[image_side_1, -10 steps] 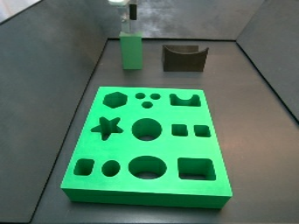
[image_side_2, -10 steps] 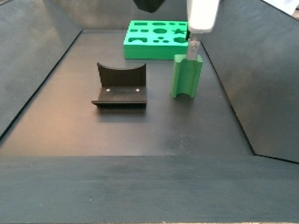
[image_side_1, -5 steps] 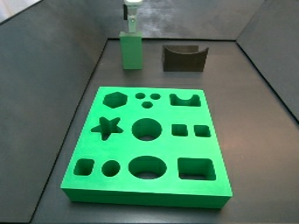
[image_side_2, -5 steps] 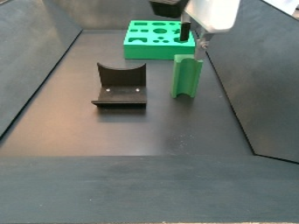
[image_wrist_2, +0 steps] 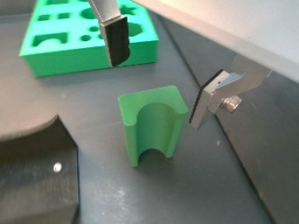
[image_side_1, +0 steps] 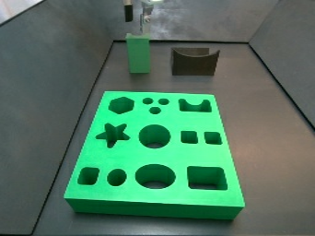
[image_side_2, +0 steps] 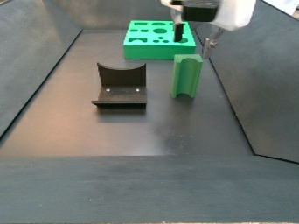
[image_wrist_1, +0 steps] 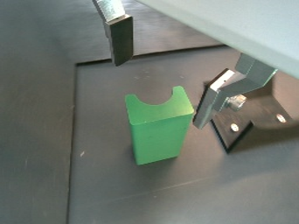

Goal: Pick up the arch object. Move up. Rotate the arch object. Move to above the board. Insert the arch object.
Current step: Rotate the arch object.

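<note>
The end effector (image_wrist_2: 163,74) is held open, empty, directly above the upright arch object (image_wrist_2: 152,123) (long axis vertical), fingers (image_wrist_2: 115,39) straddling it.

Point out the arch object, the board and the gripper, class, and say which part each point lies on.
arch object (image_wrist_1: 158,131), a wrist view, front face.
board (image_side_1: 172,164), a side view, top surface between cut-outs.
gripper (image_wrist_2: 163,68), a wrist view, open gap between fingertips, above the arch object.
</note>
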